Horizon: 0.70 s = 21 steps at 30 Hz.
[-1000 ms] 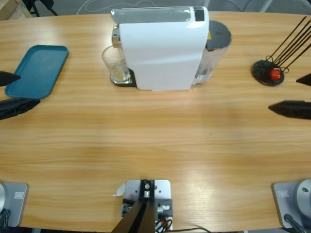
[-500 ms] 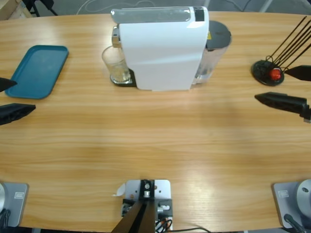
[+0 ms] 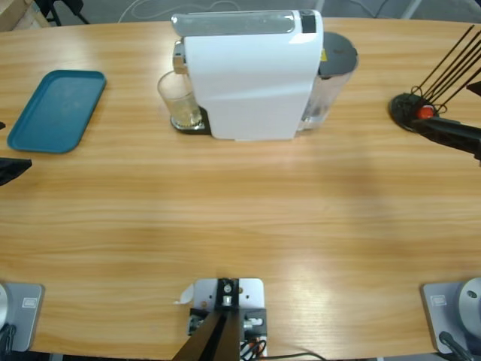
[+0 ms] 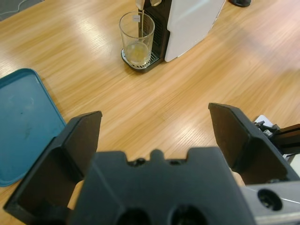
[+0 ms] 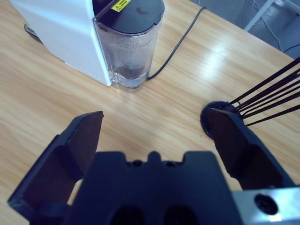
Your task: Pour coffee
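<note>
The left tool [image 4: 152, 136] stands wide open with nothing between its jaws, above bare wood near the table's left end; in the high view only a black tip of it shows at the left edge [image 3: 11, 169]. The right tool [image 5: 157, 136] is also spread wide and empty, seen in the high view as a black jaw at the right edge [image 3: 451, 134].

Ahead of the left tool, the glass tumbler [image 4: 136, 38] stands on the drip grate of the white coffee machine [image 4: 193, 21], under the spout. The coffee [image 4: 137, 53] is a shallow pale amber layer in the tumbler's bottom. The teal tray [image 4: 21, 124] lies just beside this tool.

The right wrist view shows the machine's clear water tank [image 5: 129, 47], a yellow warning sticker [image 5: 120, 4] on its dark lid, its text too small to read, and a black cable [image 5: 176, 44] trailing off. A black round stand with thin rods [image 5: 253, 105] sits near the right tool.

The table [image 3: 240, 226] is light wood with lengthwise grain.
</note>
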Tool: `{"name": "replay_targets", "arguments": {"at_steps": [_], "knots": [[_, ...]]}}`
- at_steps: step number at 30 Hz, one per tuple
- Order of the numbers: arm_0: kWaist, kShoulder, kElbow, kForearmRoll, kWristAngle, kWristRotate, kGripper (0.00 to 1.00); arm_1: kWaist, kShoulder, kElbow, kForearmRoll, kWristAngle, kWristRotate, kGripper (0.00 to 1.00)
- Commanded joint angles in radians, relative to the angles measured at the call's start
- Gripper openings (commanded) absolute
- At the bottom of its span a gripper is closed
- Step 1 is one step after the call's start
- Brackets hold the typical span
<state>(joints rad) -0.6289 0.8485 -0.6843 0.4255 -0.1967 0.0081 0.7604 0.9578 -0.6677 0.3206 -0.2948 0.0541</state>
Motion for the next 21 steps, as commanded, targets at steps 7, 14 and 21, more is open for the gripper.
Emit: {"name": "replay_targets", "arguments": {"at_steps": [7,14,21], "knots": [[-0.018,-0.097,0.053,-0.029,0.005,-0.016,1.0,0.01,-0.014,0.003,0.013,0.075,0.003,1.0],[-0.018,-0.076,0.046,-0.028,0.001,-0.017,1.0,0.01,-0.131,-0.004,0.037,0.093,-0.015,1.0],[-0.018,-0.075,0.047,-0.028,0.0,-0.017,1.0,0.01,-0.113,-0.051,0.113,0.126,-0.034,1.0]]}}
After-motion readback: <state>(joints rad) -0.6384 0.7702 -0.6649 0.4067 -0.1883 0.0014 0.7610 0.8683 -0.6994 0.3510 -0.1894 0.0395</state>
